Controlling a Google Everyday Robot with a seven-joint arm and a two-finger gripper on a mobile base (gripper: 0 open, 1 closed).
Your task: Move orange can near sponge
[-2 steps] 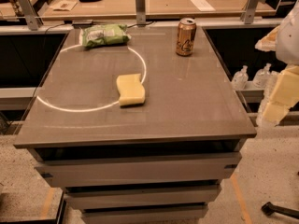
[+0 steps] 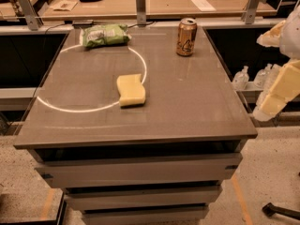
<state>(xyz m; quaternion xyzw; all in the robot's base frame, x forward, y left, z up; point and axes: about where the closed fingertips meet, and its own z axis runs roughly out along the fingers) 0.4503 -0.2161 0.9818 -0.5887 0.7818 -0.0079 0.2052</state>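
The camera view looks down on a flat grey bench top (image 2: 197,111) with grey drawers (image 2: 136,170) under it. The small copper-orange metal drink can with a silver top and dark letters (image 2: 186,37) stands upright near the far right corner of the bench, close to the far edge. Nothing is touching it. The pale yellow foam sponge with wavy sides (image 2: 131,90) lies flat near the middle of the bench, a little toward the left. The can and the sponge are well apart. A thin white ring (image 2: 70,109) is drawn on the left half of the bench top, and the sponge lies across its right side. A green crinkly snack bag (image 2: 105,35) lies at the far edge, left of the can, on the top of the ring. The robot's pale cream gripper (image 2: 280,89) hangs in the air past the right edge of the bench, off the bench top and away from the can. The gripper is open. Behind the bench is a long light wooden table (image 2: 164,1). Some clear plastic bottles (image 2: 241,77) stand low down beyond the right edge.
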